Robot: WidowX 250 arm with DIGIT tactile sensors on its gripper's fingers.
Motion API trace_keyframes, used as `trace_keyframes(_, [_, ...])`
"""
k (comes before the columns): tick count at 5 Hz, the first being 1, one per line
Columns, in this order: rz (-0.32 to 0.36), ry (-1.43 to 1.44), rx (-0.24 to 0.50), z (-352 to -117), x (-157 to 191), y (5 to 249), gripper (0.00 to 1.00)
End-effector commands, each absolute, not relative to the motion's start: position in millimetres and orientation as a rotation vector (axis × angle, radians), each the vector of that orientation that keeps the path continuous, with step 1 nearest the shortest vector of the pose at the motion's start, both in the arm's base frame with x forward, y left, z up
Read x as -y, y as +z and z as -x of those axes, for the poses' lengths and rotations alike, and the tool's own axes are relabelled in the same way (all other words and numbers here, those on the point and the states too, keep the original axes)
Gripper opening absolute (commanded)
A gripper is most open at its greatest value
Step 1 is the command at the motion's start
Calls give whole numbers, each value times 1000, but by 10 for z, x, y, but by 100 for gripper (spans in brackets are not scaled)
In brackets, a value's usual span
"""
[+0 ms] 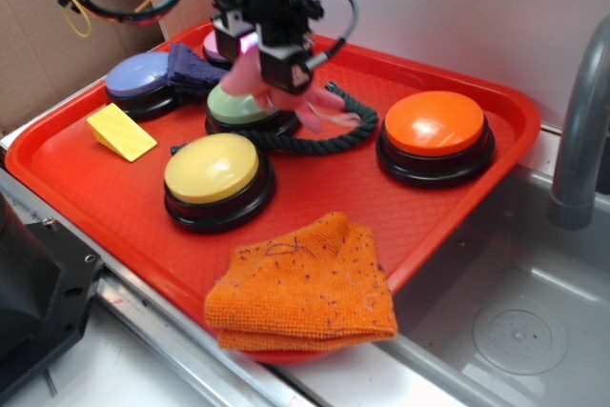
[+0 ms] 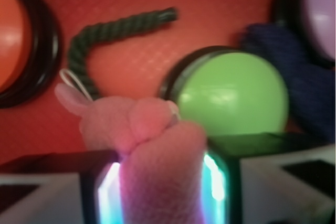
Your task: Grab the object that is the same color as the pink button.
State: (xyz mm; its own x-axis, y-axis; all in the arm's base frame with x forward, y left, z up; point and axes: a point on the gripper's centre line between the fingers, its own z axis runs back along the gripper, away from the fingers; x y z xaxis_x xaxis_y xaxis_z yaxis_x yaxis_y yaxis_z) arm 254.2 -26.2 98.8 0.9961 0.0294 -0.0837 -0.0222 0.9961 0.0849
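My gripper (image 1: 274, 78) hangs over the back of the red tray (image 1: 457, 83), shut on the small pink plush toy (image 1: 319, 105). In the wrist view the toy (image 2: 131, 121) fills the gap between the lit fingers (image 2: 107, 190), and its lumpy limbs and white string loop stick out past the tips of the gripper (image 2: 163, 182). The toy hangs just above the green button (image 1: 238, 104), apart from the tray floor. Behind the gripper sits the pink button (image 1: 219, 45), mostly hidden by it.
On the tray are a periwinkle-blue button (image 1: 143, 76), a yellow button (image 1: 212, 169), an orange button (image 1: 434, 126), a dark green rope (image 1: 324, 140), a dark blue cloth (image 1: 191, 66), a yellow wedge (image 1: 121, 131) and an orange knitted cloth (image 1: 305, 288). A sink and faucet (image 1: 581, 121) lie to the right.
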Motion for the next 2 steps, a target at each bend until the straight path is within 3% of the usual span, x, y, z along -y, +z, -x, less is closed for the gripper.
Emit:
trace_keyframes(1, [-192,111,-40,-2469,8,1568,0])
trace_keyframes(2, [-139,232,-10,-2308,-36,1585,0])
